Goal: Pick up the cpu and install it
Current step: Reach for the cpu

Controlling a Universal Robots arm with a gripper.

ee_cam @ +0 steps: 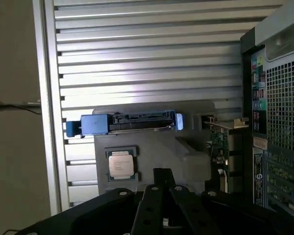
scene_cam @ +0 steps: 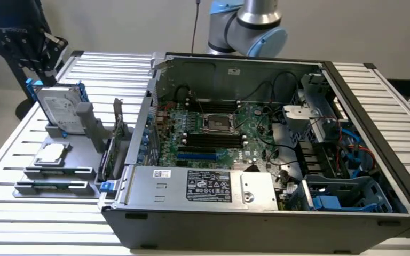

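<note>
Silver cpu [ee_cam: 121,164] is lying untouched in its grey holder [ee_cam: 186,147] while the clenched, empty tool [ee_cam: 161,177] is hovering near, so pickup is needing it opened first.

I can read no word or number here. The black label [scene_cam: 209,185] on the silver box [scene_cam: 151,186] carries white print and small marks I cannot make out, and the cpu [ee_cam: 121,164] shows faint lines of print, also illegible.
</note>
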